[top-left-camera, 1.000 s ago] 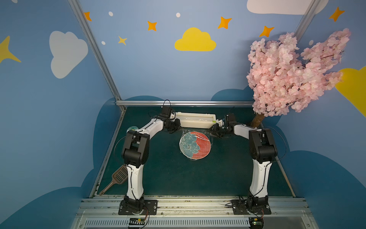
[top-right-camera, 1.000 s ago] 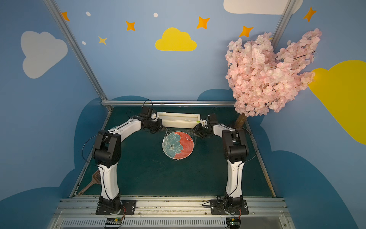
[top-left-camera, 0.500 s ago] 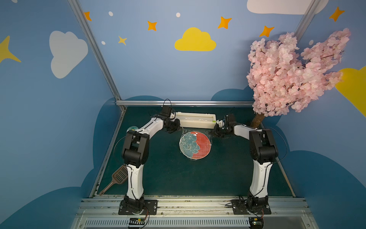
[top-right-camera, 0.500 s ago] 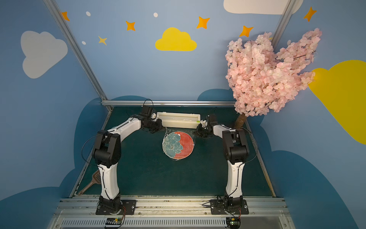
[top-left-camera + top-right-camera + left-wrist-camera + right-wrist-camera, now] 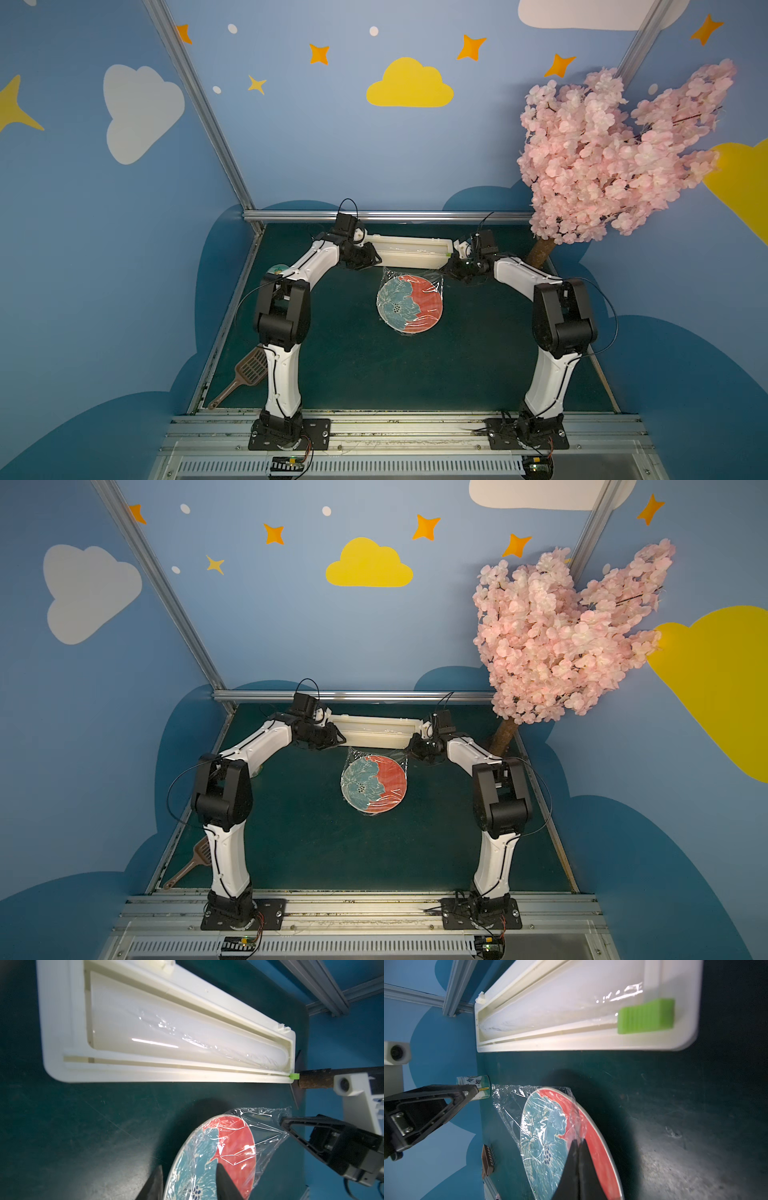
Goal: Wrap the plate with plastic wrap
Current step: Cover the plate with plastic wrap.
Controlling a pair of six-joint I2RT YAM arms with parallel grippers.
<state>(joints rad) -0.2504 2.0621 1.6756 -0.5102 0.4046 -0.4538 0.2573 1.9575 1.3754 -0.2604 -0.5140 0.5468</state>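
Left claw [image 5: 189, 1167] gapes empty; right claw [image 5: 577, 1144] pinches thin transparent plastic wrap [image 5: 264, 1126] over round coral-and-teal plate [image 5: 409, 305]; its lone pull may strip it.

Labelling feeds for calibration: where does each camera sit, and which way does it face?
Top views: high above the front, looking down at the round coral-and-teal plate; left arm, right arm show.
Left wrist: on the left arm, facing the cream-white dispenser box and plate; its open left hand shows.
Right wrist: on the right arm, facing likewise; its right hand pinches the transparent plastic wrap.
Both wrist views share plate and box.
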